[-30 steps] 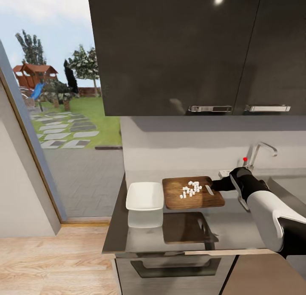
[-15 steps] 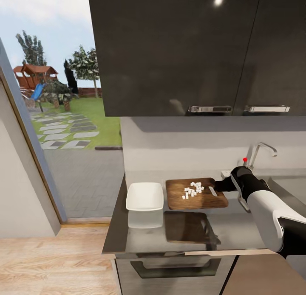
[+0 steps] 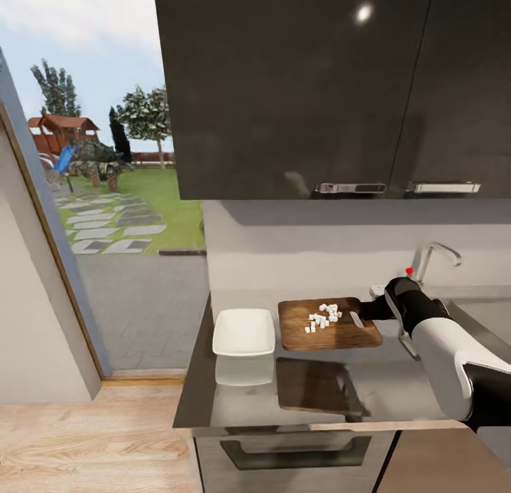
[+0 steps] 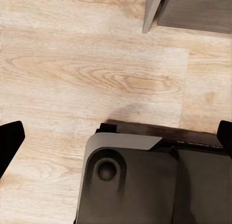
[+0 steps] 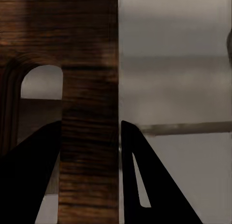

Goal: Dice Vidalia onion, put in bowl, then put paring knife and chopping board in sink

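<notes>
Tipping the diced onion [image 3: 323,317] into the bowl [image 3: 244,333] looks like the step in hand, and the grip is set for it: in the right wrist view the right jaws [image 5: 89,151] pinch the board [image 3: 326,323] by its edge strip next to the handle slot. In the head view, right of centre, the board appears raised off the worktop [image 3: 397,379], its reflection lying below it, with the white dice heaped near its middle and the board's handle slot showing pale just beside them. The bowl sits just left of the board on the worktop. Doing this well probably means carrying the board level until its far edge overhangs the bowl, then tilting slowly, so the dice slide in. The left jaws [image 4: 116,137] hang spread over the wood floor [image 4: 72,74], holding nothing.
</notes>
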